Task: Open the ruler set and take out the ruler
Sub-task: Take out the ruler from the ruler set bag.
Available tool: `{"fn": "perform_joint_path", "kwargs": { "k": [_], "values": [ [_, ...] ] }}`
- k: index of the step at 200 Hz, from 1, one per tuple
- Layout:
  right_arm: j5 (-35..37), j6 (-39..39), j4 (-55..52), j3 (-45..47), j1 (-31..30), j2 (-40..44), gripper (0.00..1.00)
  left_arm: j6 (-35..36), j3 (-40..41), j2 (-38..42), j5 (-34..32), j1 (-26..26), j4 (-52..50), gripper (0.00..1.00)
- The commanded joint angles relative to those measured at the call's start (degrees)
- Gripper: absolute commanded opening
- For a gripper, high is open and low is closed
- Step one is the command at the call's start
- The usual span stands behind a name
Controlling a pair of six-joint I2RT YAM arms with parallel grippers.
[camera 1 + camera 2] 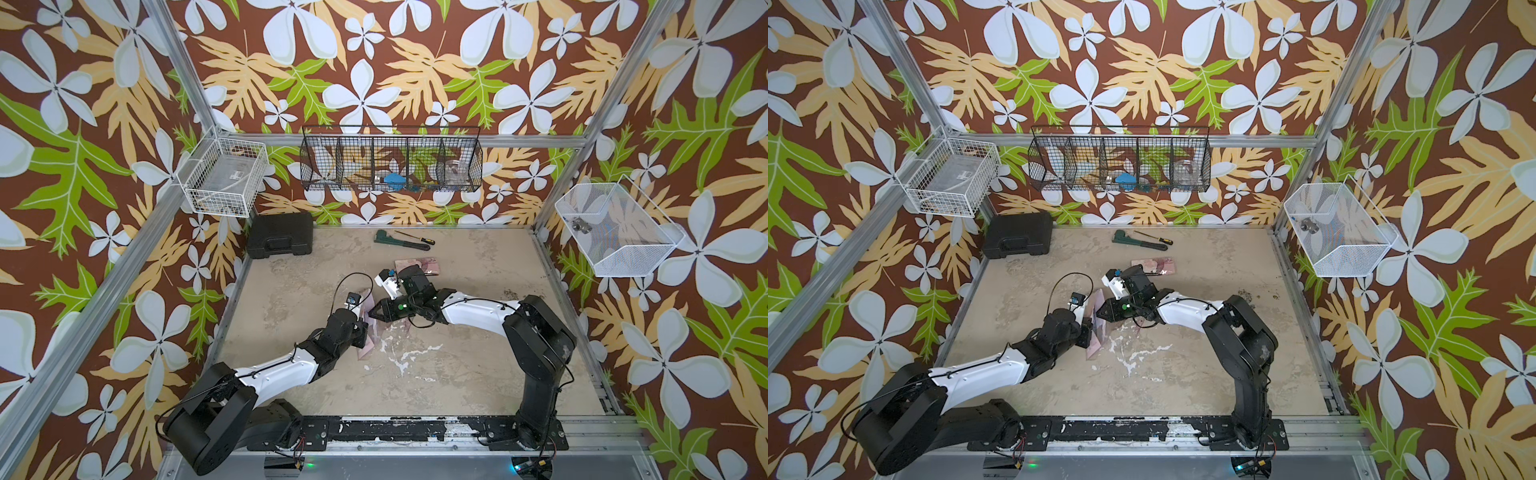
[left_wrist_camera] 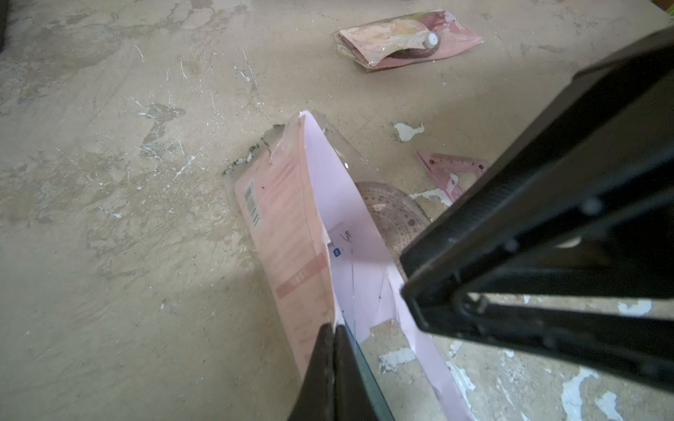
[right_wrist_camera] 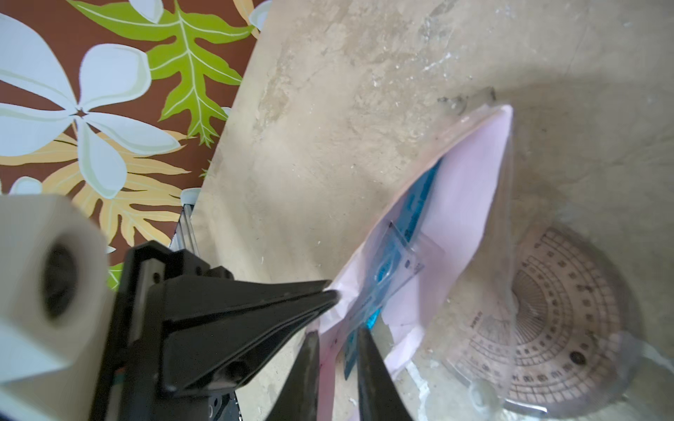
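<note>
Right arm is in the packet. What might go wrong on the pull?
The right pincer straddles the blue ruler and the pink paper liner, so the liner may come out too.
The left pincer pinches only a thin edge of the packet; a hard pull might slip it free.
The protractor lies close beside the packet and may get swept.

Soft, even light from above fills both top views, and the worn beige tabletop [image 1: 457,374] shows only faint shadows. Wide-angle stretch splays the aluminium frame posts [image 1: 183,70] toward the picture edges. In the right wrist view a broad grey shadow lies just beside the clear-sleeved pink ruler set [image 3: 467,204], whose film carries a weak sheen. The white cylindrical camera housing [image 3: 43,284] near it is blurred, perhaps from closeness.
</note>
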State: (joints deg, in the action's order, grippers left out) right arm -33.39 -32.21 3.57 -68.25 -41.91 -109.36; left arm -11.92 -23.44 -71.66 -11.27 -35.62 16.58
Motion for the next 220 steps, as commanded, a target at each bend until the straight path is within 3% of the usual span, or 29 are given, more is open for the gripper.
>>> {"fn": "perform_joint_path", "kwargs": {
  "k": [1,76,123,150,184,220],
  "values": [
    [1.7,1.1,-2.6,-0.7,-0.1,-1.1,0.23,0.5,-0.1,-0.2,0.7,0.1,1.4,0.0],
    [1.5,1.8,-4.1,-2.8,-0.2,-5.9,0.26,0.8,-0.5,0.2,1.2,0.2,2.1,0.0],
    [-2.1,-0.7,1.1,-2.9,-0.2,-7.2,0.27,1.0,-0.5,-0.3,1.8,0.1,3.0,0.0],
    [-2.0,-2.1,3.1,-2.9,-0.2,-7.5,0.21,0.9,-0.3,-0.3,1.7,0.1,3.0,0.0],
    [-1.1,-2.7,3.6,-2.5,-0.1,-6.3,0.08,1.1,0.2,0.0,1.1,0.1,2.7,0.0],
    [-0.7,-2.3,2.8,-0.9,0.7,-3.7,0.02,0.6,0.3,-0.7,0.3,0.1,2.5,0.0]
  ]
}}
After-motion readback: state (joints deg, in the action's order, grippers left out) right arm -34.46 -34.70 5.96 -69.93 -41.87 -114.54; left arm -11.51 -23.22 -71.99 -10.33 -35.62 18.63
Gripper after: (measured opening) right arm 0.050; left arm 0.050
